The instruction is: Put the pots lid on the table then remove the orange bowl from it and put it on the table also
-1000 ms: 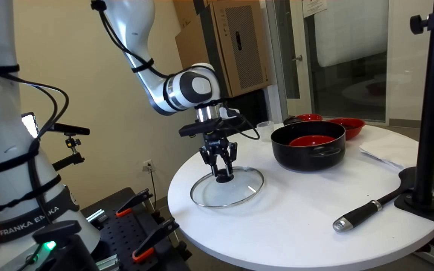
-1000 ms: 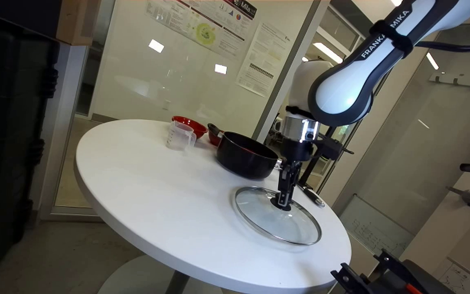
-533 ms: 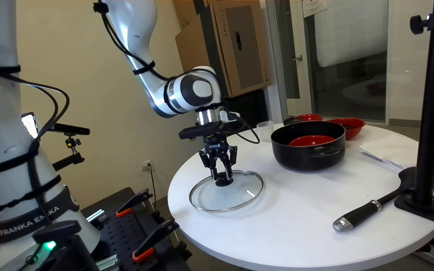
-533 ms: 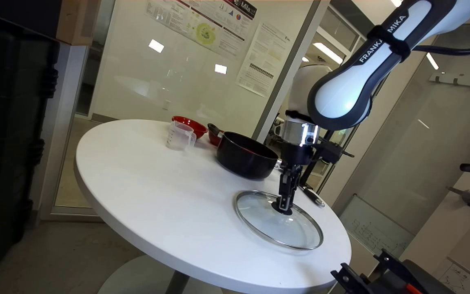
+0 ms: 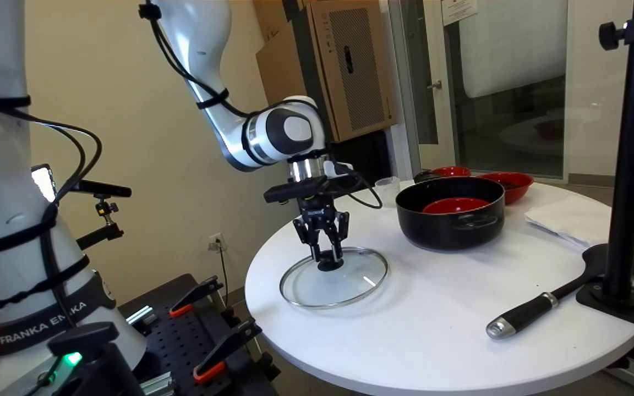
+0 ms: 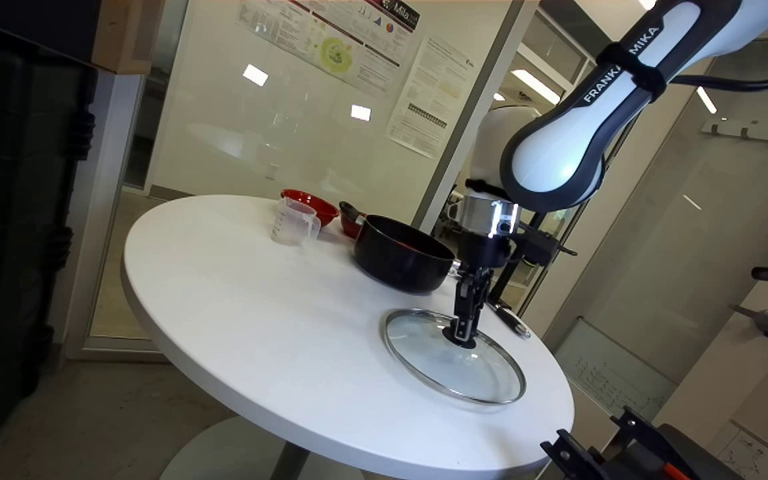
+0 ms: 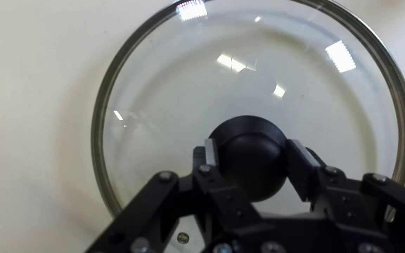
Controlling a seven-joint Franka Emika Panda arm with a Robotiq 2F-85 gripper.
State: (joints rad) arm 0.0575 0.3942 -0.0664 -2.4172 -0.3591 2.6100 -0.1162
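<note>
On table [image 5: 432,324], orange bowl [image 5: 455,205] in pot [image 5: 435,231], hand [image 5: 328,257] clasping lid [image 5: 344,285] by knob [image 7: 251,163]

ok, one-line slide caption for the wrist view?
Gripper clamped on the black knob of the metal-rimmed glass lid, the white table showing through and around it.

lid [image 5: 334,285] below jaws, knob [image 7: 253,160] between them, bowl [image 5: 455,205] in pot [image 5: 442,234] rightward of them in an exterior view
</note>
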